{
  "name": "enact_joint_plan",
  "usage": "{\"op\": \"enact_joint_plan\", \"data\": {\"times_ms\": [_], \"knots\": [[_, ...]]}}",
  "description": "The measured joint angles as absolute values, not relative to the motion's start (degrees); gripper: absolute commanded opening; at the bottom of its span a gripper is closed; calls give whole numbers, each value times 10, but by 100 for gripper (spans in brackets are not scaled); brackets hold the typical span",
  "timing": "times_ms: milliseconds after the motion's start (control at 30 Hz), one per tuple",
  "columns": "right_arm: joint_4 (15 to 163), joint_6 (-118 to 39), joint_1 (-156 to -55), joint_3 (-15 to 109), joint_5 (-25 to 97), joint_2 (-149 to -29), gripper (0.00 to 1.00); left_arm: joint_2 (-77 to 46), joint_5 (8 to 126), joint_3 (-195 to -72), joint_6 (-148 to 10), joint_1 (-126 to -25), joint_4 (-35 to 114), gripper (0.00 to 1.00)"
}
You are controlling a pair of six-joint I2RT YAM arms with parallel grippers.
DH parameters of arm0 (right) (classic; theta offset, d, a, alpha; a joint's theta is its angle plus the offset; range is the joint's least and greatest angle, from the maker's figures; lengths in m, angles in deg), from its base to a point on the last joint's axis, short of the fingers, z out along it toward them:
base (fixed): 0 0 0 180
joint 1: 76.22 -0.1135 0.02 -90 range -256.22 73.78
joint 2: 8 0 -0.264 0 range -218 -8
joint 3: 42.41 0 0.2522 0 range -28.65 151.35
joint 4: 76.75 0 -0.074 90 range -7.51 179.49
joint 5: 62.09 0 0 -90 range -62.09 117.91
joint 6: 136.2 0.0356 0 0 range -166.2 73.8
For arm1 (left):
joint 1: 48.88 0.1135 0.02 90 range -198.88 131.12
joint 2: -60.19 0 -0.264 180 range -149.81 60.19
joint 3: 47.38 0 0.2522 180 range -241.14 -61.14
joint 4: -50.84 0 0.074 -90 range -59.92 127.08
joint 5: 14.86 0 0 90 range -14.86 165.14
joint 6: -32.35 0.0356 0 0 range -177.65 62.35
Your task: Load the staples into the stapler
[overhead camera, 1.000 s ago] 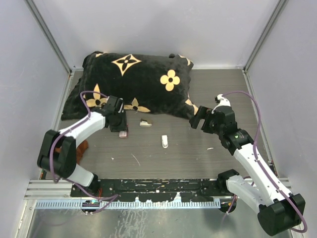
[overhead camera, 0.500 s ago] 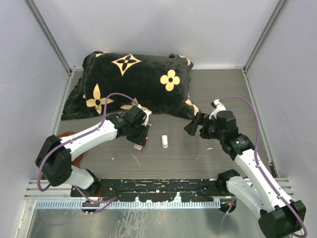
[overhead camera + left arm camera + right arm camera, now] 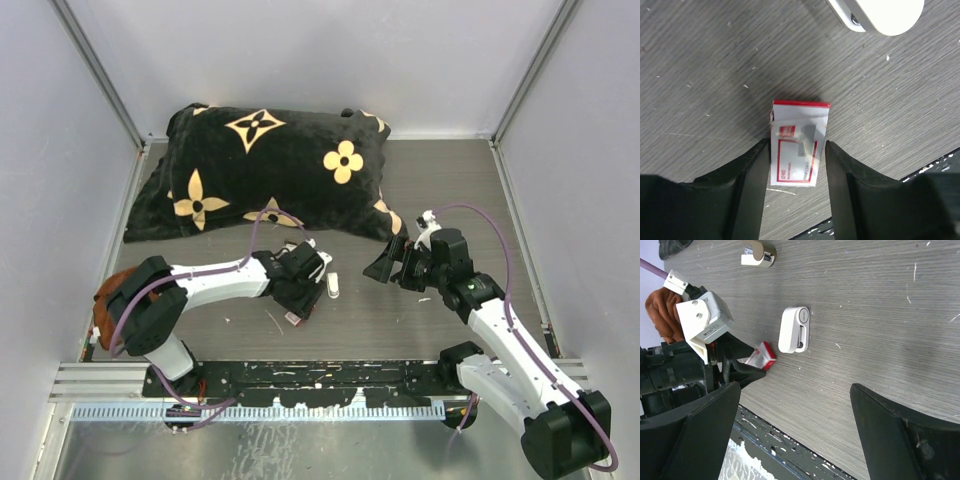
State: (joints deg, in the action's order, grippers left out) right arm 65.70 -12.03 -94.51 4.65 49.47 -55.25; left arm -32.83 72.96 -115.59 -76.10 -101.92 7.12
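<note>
The small white stapler (image 3: 332, 285) lies flat on the grey table, also in the right wrist view (image 3: 795, 330) and at the top edge of the left wrist view (image 3: 880, 12). My left gripper (image 3: 297, 303) is just left of it and nearer me, partly open around the red-and-white staple box (image 3: 800, 120), which sits on the table between the fingers (image 3: 752, 175). The box also shows in the right wrist view (image 3: 762, 356). A small beige-grey tray-like piece (image 3: 757, 252) lies toward the pillow; I cannot make out staple strips in it. My right gripper (image 3: 382, 266) is open and empty, right of the stapler.
A big black pillow with gold flowers (image 3: 270, 170) fills the back left. An orange-brown object (image 3: 115, 290) sits by the left arm's base. A black rail (image 3: 320, 375) runs along the near edge. Grey walls close in the sides and back.
My left gripper has carried the staple box from beside the pillow to the right and toward me, ending just left of the stapler. My right gripper has moved a little left toward the stapler.
</note>
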Motion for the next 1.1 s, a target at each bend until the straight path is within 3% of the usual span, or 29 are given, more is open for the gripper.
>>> {"op": "enact_joint_plan", "data": {"times_ms": [100,233,400,700,1100], "knots": [[663,-114,-947,39,506,-551,93,-328,733,-1144,-761,-1027,87,64],[666,-108,-952,38,519,-551,82,-308,739,-1121,-765,-1032,112,65],[673,-98,-980,38,524,-562,67,-271,749,-1080,-779,-1036,134,56],[701,-70,-1126,45,468,-625,56,-245,771,-1041,-790,-1049,175,35],[768,-36,-1208,46,403,-717,50,-206,767,-990,-762,-1086,238,31]]}}
